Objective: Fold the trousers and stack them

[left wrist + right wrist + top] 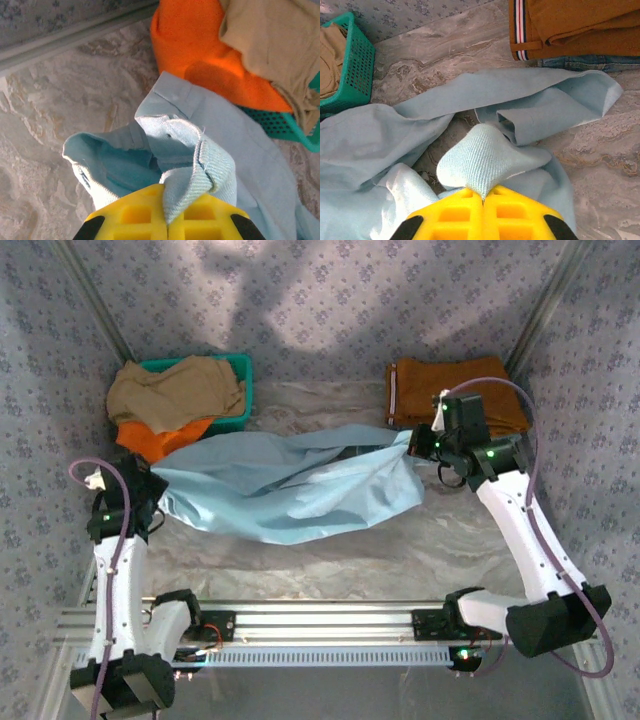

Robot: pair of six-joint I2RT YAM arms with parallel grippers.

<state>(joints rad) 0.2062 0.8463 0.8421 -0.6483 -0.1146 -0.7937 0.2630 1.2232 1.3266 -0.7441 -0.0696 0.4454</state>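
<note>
Item: trousers (290, 490), long axis L–R across surface (400, 550). We've got both ends: left tool (167, 222) clamped on L end, right tool (482, 200) clamped on R end.

**What is on the table**

The table (330, 560) has a grey top that looks like stone. Blue trousers (290, 495) lie crumpled across the middle. At the back left stands a green basket (238, 362), with a tan cloth (170, 390) and an orange cloth (150, 438) spilling out. At the back right, folded brown trousers (470, 390) rest on some jeans cloth (580, 62).
</note>
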